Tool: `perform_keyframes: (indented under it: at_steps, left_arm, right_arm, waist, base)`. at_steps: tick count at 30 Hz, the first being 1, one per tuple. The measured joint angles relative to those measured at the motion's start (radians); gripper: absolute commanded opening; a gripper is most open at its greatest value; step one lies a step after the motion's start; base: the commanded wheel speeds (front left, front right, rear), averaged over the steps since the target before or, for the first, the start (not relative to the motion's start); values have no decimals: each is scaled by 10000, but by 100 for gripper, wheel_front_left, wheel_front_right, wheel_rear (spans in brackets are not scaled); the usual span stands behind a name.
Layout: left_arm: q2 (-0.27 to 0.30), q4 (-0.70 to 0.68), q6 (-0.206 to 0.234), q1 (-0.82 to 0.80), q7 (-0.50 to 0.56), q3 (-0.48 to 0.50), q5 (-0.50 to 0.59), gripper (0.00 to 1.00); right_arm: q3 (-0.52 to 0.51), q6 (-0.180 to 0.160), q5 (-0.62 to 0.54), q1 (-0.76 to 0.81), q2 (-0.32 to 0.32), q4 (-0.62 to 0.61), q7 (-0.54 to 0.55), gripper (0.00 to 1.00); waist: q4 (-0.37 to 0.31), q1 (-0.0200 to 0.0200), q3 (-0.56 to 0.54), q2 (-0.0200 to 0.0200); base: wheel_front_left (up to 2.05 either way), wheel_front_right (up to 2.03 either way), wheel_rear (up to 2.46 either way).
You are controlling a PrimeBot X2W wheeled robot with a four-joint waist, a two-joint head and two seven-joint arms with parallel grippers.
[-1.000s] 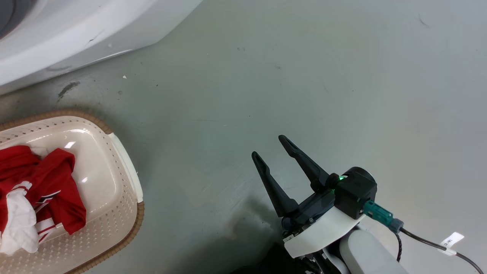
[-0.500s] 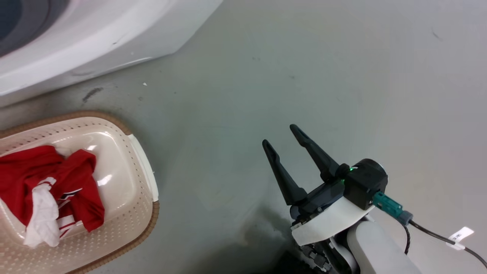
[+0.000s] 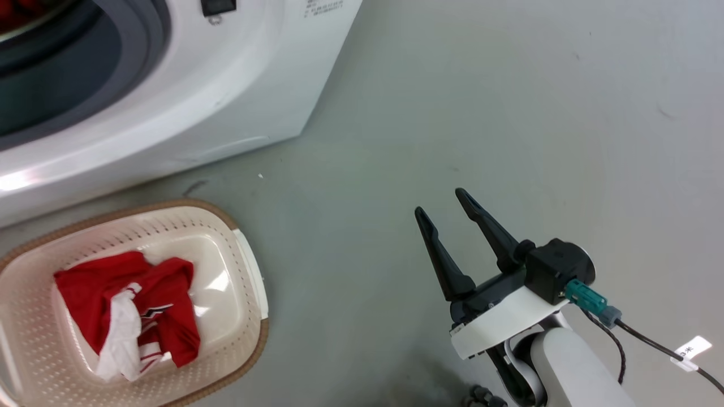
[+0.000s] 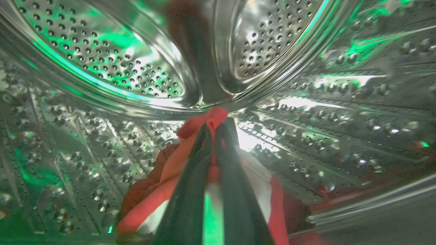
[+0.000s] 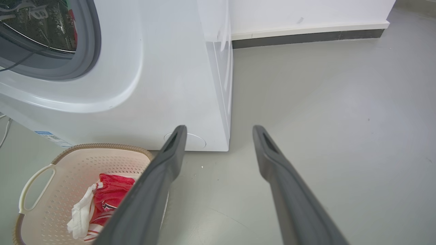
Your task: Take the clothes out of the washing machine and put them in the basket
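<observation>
1. Reaching inside the washing machine (image 3: 226, 102), the left gripper (image 4: 215, 126) has its jaws pinched together on a fold of a red garment (image 4: 160, 183) with white panels. The garment is bunched low in the perforated steel drum (image 4: 102, 58), at 6 o'clock in the left wrist view.
2. One red-and-white jersey (image 3: 164, 305) already lies crumpled in the basket (image 3: 251, 277). The basket stands on the grey floor (image 3: 509, 113) at 7 o'clock in the head view, just in front of the washing machine at 10 o'clock.
3. The right gripper (image 3: 439, 201) hangs over bare floor at 5 o'clock, well apart from both basket and machine, with its jaws spread wide and holding nothing.
4. On this evidence the job is partly done. One piece is delivered, and another is gripped but yet to be drawn out through the porthole (image 3: 144, 62) and carried to the basket.
5. Whether more clothing waits in the drum cannot be told. A reddish smear at 4 o'clock in the left wrist view may be only a reflection.
</observation>
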Motion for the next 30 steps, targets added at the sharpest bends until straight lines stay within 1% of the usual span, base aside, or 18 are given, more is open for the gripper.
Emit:
perform_keyframes:
  at_steps: [7,11,15,19,20,21,24,30]
  left_arm:
    - [-539,454,-146,1522,-1843,303,-527,0]
    - [-905,439,-228,2359,-2313,403,-667,0]
    - [-1187,-73,-230,3196,-2439,564,-663,0]
    - [-1461,-1595,-199,4539,-2447,1039,-437,0]
    - [-1461,-1595,-199,4539,-2447,1039,-437,0]
    - [-1632,-2159,-201,5168,-2454,1292,-405,0]
    - [-1875,-3047,-132,6035,-2456,1549,-138,0]
    - [-2437,-4725,-128,7592,-2470,1921,228,0]
  right_arm:
    - [-385,-2,-211,380,0,176,265,100]
    - [-665,-2,-407,622,-2,209,443,100]
    - [-966,-2,-523,833,0,148,593,100]
    - [-1323,-2,-706,1169,-2,65,842,100]
    - [-1323,-2,-706,1169,-2,65,842,100]
    - [-1476,0,-796,1285,0,13,974,100]
    - [-1676,-2,-913,1509,0,-75,1149,100]
    - [-2063,-2,-1131,1979,-2,-339,1492,100]
  waist:
    - [313,0,-1144,0]
    - [564,0,-1805,0]
    - [877,-1,-2425,0]
    - [1360,-1,-3131,0]
    - [1360,-1,-3131,0]
    - [1564,-2,-3401,0]
    - [1875,-1,-3801,0]
    - [2506,-2,-4525,0]
  base:
    - [0,0,0]
    - [0,0,0]
    - [0,0,0]
    - [0,0,0]
    - [0,0,0]
    - [0,0,0]
    - [0,0,0]
    - [0,0,0]
